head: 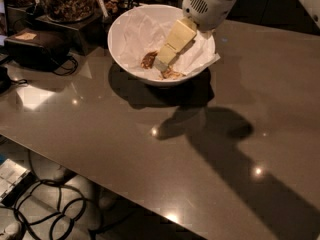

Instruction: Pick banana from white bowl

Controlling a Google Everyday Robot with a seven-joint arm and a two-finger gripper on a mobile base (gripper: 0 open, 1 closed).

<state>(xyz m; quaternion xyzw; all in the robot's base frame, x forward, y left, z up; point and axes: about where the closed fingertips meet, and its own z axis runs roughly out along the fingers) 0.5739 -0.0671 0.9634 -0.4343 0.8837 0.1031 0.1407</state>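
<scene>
Worktop (115, 149): glossy grey-brown slab filling most of the view, with bright light spots and a broad arm shadow on it.
White bowl (118, 55): stands at rear centre, and its paper lining overhangs the rim.
Black box (35, 46): rear left, with a looped cable (64, 67) just beside it.
Dark stand (75, 28): rear, between box and bowl.
Pincer (163, 64): inside the bowl, angled in from upper right.

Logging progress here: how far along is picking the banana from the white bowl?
Reach looks done: the cream-coloured gripper is low inside the large round white paper-lined bowl, tip beside the brown-blotched curved banana. Grasping is yet to start; lifting remains, since the banana lies on the paper.
</scene>
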